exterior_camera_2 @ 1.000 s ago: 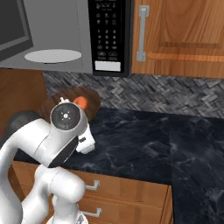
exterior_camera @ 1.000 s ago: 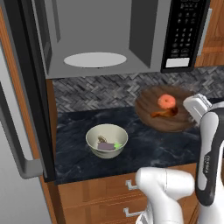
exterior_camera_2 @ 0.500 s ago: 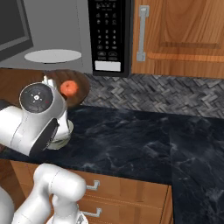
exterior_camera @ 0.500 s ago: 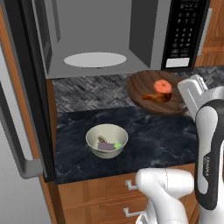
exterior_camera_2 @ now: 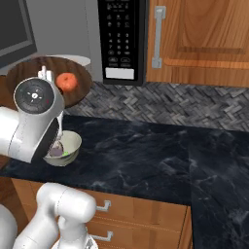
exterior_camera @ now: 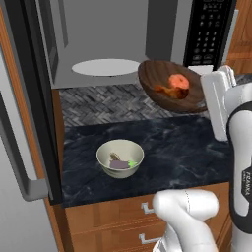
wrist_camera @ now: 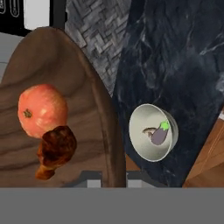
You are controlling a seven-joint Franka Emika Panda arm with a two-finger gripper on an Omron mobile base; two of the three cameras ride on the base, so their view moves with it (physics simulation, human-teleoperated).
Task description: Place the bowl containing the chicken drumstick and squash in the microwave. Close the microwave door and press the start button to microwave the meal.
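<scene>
Left base view: wooden bowl [exterior_camera: 172, 88] has risen off the surface [exterior_camera: 162, 152] over the last second and now hangs just right of the open microwave [exterior_camera: 113, 44] mouth, about level with the turntable plate [exterior_camera: 106, 67]. Squash [exterior_camera: 177, 81] and chicken drumstick [exterior_camera: 168, 91] sit inside, though the bowl is tilted. Gripper [wrist_camera: 113, 181] pinches the bowl rim. Cream bowl [exterior_camera: 120, 158] stays below. Lift looks done; insertion leftward probably next, door [exterior_camera: 24, 123] open.

Base cams flanking; hand cam close.
</scene>
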